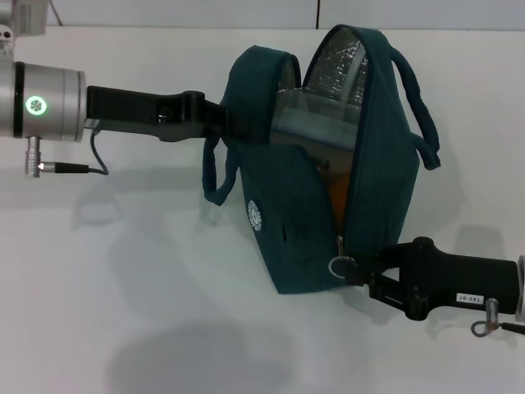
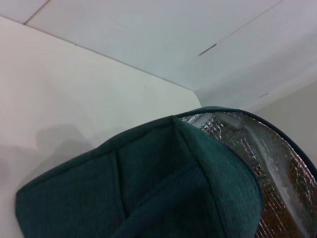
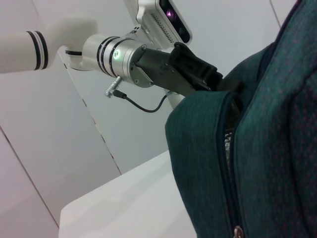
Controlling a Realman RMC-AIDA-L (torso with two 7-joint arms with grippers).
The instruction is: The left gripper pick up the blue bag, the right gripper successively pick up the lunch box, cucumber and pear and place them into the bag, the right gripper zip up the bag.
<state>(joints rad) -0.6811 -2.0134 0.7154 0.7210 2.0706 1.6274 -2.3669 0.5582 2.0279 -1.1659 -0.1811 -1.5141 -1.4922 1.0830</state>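
Note:
The blue bag (image 1: 287, 213) rests on the white table with its zip open, showing silver lining (image 1: 344, 61). My left gripper (image 1: 232, 119) is shut on the bag's left rim and holds it; it also shows in the right wrist view (image 3: 218, 82). Inside, a clear lunch box (image 1: 316, 123) stands against the lining, and something orange (image 1: 338, 193) lies lower down. The cucumber is hidden. My right gripper (image 1: 354, 267) is at the low end of the zip, closing on the ringed zipper pull (image 1: 338, 264). The left wrist view shows the bag's rim (image 2: 148, 188).
The white table (image 1: 123, 312) spreads below and around the bag. The bag's two carry handles hang loose, one at the left (image 1: 215, 176) and one at the right (image 1: 422, 107). A pale wall (image 1: 246, 12) runs behind the table.

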